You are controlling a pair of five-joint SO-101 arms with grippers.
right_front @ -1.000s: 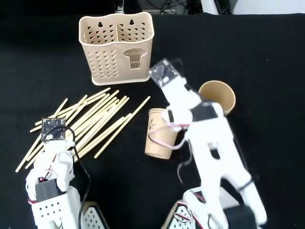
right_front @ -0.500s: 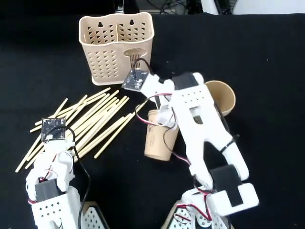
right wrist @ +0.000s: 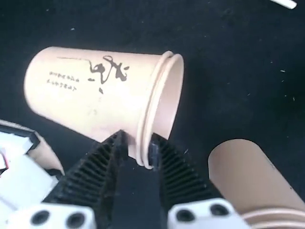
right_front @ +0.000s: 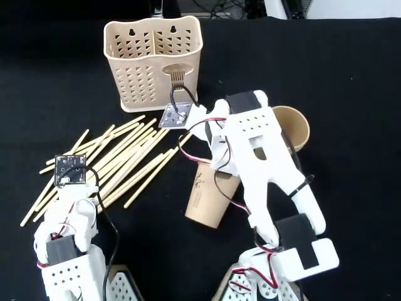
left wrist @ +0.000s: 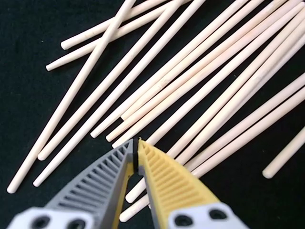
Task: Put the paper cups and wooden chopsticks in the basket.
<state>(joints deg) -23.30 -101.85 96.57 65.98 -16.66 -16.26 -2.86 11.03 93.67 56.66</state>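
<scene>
My left gripper (left wrist: pixel 138 143) hangs over the left side of the black cloth-covered table (right_front: pixel 351 75), at about eight o'clock from the table's middle. Its grey and yellow fingers (left wrist: pixel 164 179) are pressed tip to tip with nothing between them. Whether the tips touch the wood below I cannot tell.

Under and beyond them lie the pale wooden chopsticks (right_front: pixel 122 160), a loose fan of thin round sticks flat on the cloth, running from seven o'clock toward one o'clock, some crossing others.

At one o'clock from that pile stands the beige slotted plastic basket (right_front: pixel 153 63). It is upright, split into two compartments, and well apart from both grippers.

At four o'clock from the chopsticks is the tan paper cup with dark print (right_front: pixel 207 200). It is tipped over, with its base pointing to seven o'clock. My right gripper (right wrist: pixel 136 143) pinches its rolled rim, one black finger (right wrist: pixel 107 164) outside the wall and one inside the mouth. I cannot tell whether the cup is clear of the cloth.

At two o'clock from it the plain tan paper cup (right_front: pixel 294 125) lies on its side, its mouth open, partly behind my right arm.
</scene>
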